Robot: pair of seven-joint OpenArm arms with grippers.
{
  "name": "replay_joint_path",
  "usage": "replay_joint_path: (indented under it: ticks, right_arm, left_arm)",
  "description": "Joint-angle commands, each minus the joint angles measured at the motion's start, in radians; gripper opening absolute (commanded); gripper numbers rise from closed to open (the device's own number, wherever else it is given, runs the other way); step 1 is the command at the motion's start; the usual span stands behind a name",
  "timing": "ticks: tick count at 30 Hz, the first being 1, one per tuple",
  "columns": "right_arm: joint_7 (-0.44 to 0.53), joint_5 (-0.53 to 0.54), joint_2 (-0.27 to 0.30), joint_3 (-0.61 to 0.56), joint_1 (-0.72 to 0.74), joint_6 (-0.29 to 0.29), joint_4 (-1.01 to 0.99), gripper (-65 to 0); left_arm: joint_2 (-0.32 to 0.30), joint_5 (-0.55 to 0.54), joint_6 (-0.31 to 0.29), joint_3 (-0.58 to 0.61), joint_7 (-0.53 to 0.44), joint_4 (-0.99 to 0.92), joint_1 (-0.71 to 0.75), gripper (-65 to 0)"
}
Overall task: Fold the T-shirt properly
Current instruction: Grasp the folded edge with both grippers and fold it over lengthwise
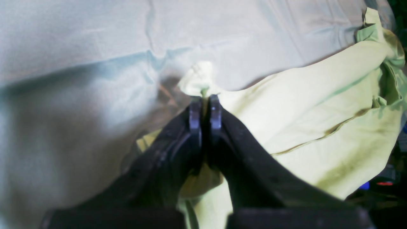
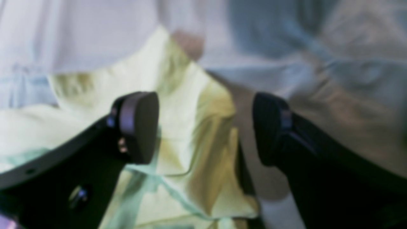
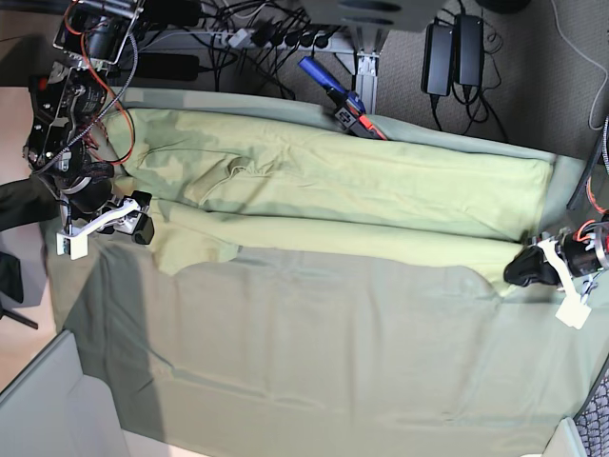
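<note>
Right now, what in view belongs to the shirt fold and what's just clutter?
Job:
- T-shirt
- left gripper, shut on its edge
- right gripper, open over it

Lying about:
- table cloth
- blue tool
- power adapters
- cables

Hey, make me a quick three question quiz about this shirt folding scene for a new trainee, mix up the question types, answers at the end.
1. True or false: the left gripper is shut on the T-shirt.
2. Multiple choice: the right gripper is A) shut on the table cloth, B) open with shirt fabric lying beneath the gap between its fingers, C) out of view.
3. Fill in: in the base view, the T-shirt lies stretched along the ____ edge of the grey-green table cloth.

Key: 1 true. 2 B. 3 far (top).
</note>
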Motion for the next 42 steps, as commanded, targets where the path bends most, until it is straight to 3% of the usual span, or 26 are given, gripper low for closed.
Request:
replay_joint_path:
  ticks: [1,8,13,20,22,25,26,31,34,37,42]
  right_arm:
    - [0.023,0.011,0.019,0.019,0.03,0.047,0.019,-20.5]
    - [0.063,-0.013,0.013,0.005,0.144,0.048,-0.02,-20.5]
    - [0.096,-0.056,-0.027,-0.056,0.241,0.049,-0.166,-20.5]
    - [0.106,-0.134,-0.064,-0.177,0.254,0.052,-0.264,-20.6]
    - [0.117,-0.135,-0.064,-0.181,0.241,0.051,-0.266,-27.2]
    - [0.132,-0.133,-0.064,-0.179,0.226,0.051,-0.266,-58.3]
    - [0.131,-0.131,-0.064,-0.179,0.225,0.051,-0.266,-65.0]
    - [0.12,-0.119,-0.064,-0.178,0.226,0.052,-0.246,-65.0]
    - [0.059,-0.112,-0.064,-0.178,0.225,0.052,-0.193,-65.0]
    - [-0.016,-0.08,-0.061,-0.176,0.208,0.052,-0.102,-65.0]
    - [-0.055,-0.065,-0.045,-0.162,0.102,0.053,0.096,-65.0]
  left_arm:
    - [-0.017,-0.018,-0.016,-0.007,-0.019,0.017,-0.019,-65.0]
    - [-0.016,-0.018,-0.016,-0.007,-0.022,0.017,-0.016,-65.0]
    - [-0.013,-0.018,-0.016,-0.007,-0.022,0.017,-0.016,-65.0]
    - [-0.011,-0.021,-0.016,-0.007,-0.022,0.017,-0.016,-65.0]
    - [-0.011,-0.02,-0.016,-0.007,-0.021,0.017,-0.016,-65.0]
    - [-0.011,-0.022,-0.016,-0.007,-0.022,0.017,-0.016,-65.0]
    - [-0.011,-0.022,-0.016,-0.007,-0.022,0.017,-0.016,-65.0]
    - [-0.011,-0.021,-0.016,-0.007,-0.022,0.017,-0.016,-65.0]
    - [-0.013,-0.022,-0.016,-0.007,-0.02,0.019,-0.016,-65.0]
    - [-0.018,-0.026,-0.016,-0.008,0.016,0.051,-0.016,-65.0]
    - [-0.026,-0.025,-0.016,-0.008,0.029,0.148,0.006,-65.0]
